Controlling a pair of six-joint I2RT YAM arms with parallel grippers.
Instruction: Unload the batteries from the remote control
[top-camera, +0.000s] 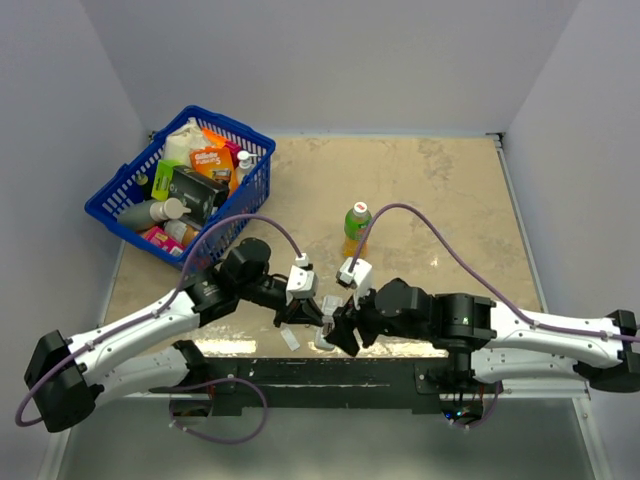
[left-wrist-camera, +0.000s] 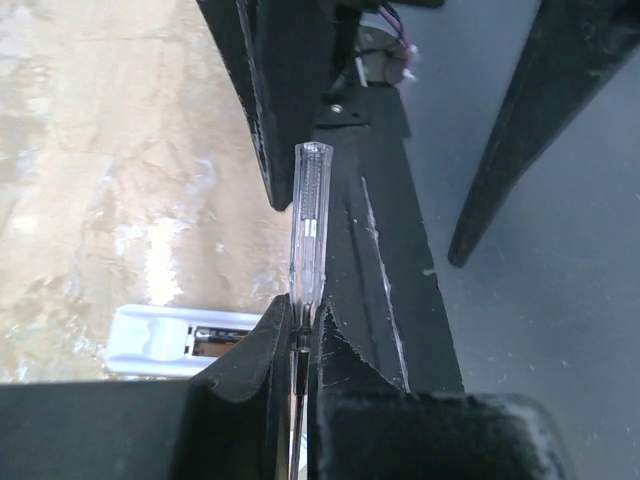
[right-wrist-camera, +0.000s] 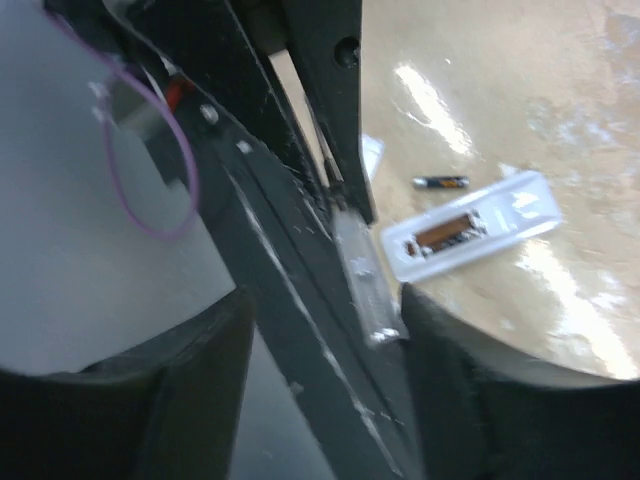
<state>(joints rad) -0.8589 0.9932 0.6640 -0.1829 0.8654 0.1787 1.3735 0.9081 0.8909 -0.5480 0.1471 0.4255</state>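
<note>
While looking from left wrist, find left gripper (left-wrist-camera: 300, 328) clenched on clear stick (left-wrist-camera: 308, 215), with stick poking out past fingertips over black frame (left-wrist-camera: 390, 280). From right wrist, find right gripper (right-wrist-camera: 320, 300) released, fingers (right-wrist-camera: 500, 400) wide apart, stick tip in gap between. Beyond, on table (right-wrist-camera: 560, 110), see remote control (right-wrist-camera: 470, 228) lying flat, recess up, one battery (right-wrist-camera: 445, 230) seated inside. Note second battery (right-wrist-camera: 440, 182) loose just beside remote control. From above, note green bottle (top-camera: 355, 228) well apart and blue basket (top-camera: 120, 200) at far left.
</note>
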